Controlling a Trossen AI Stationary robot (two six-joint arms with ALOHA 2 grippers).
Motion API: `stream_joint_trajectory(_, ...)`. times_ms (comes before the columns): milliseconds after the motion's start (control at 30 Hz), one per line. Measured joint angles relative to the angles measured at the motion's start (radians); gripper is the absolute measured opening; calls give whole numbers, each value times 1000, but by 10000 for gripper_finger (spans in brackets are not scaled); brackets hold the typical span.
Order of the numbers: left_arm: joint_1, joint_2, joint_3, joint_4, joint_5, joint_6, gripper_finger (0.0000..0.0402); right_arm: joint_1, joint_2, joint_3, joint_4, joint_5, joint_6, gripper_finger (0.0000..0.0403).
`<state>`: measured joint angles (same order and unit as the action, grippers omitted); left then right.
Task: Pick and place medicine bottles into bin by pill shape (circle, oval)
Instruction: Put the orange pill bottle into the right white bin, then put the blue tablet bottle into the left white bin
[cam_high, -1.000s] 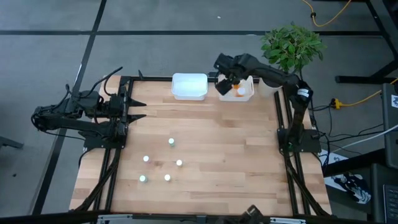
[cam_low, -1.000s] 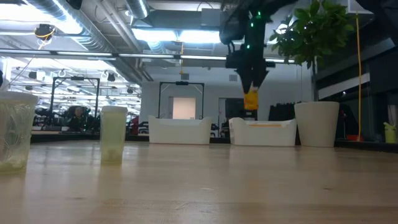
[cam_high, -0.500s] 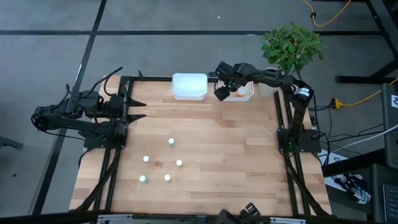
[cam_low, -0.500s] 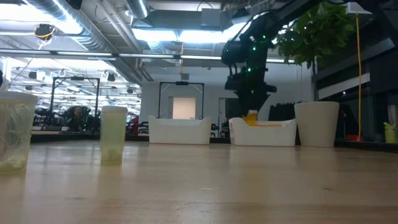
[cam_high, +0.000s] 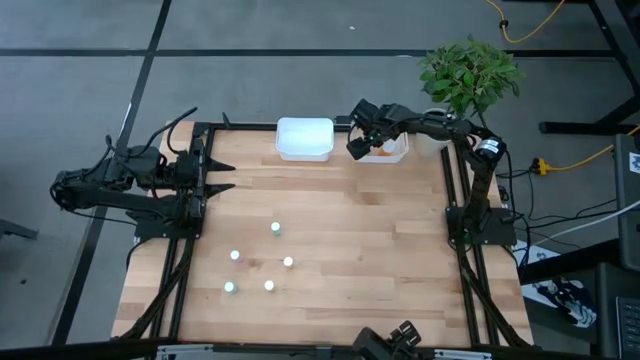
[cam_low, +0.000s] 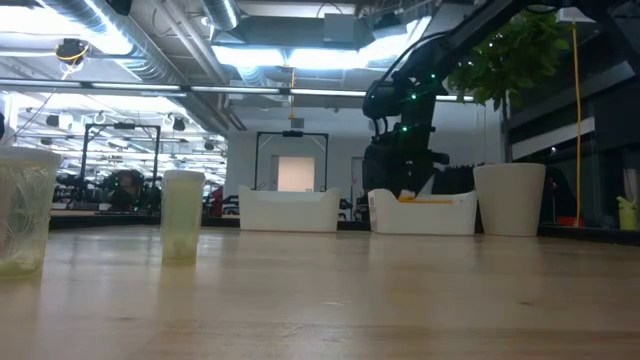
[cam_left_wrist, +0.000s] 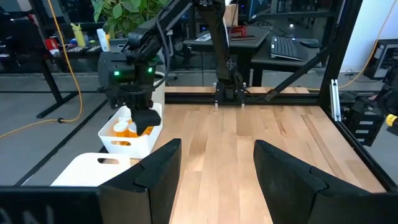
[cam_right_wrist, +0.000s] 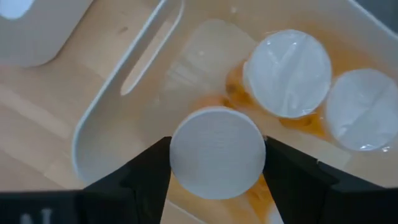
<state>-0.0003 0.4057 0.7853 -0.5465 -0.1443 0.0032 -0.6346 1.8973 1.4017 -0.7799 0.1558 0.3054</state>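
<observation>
My right gripper (cam_high: 358, 143) reaches down into the right white bin (cam_high: 393, 152) at the table's far edge, shut on an orange medicine bottle with a round white cap (cam_right_wrist: 217, 149). Two more white-capped orange bottles (cam_right_wrist: 289, 71) (cam_right_wrist: 364, 109) stand in that bin beside it. Several tiny pale vials (cam_high: 275, 228) (cam_high: 235, 255) (cam_high: 269, 285) stand on the wooden table near its front left. My left gripper (cam_high: 222, 175) waits open at the table's left edge. My right gripper pinches the orange bottle between its two fingers (cam_right_wrist: 146, 171), at the rim of its white cap (cam_right_wrist: 180, 155) on opposite sides. The fingers come from above, pointing down. The bottle stands upright inside the right bin; whether its base rests on the bin floor is hidden.
A second white bin (cam_high: 304, 138) stands to the left of the right one. A white pot with a green plant (cam_high: 468, 70) stands at the far right corner. Bare wood lies between the vials and the bins.
My right gripper has gone down from above the right bin into it, carrying the orange bottle, which stays upright and now sits below the bin's rim in the low view.
</observation>
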Motion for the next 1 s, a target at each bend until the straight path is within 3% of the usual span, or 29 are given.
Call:
stream_joint_trajectory(433,0,0,0,0,0,0,195,-18,0,1,19,0,3,254)
stream_joint_trajectory(700,0,0,0,0,0,0,195,-14,0,72,11,-1,2,254)
stream_joint_trajectory(1000,0,0,0,0,0,-34,195,101,0,216,-189,-43,5,255)
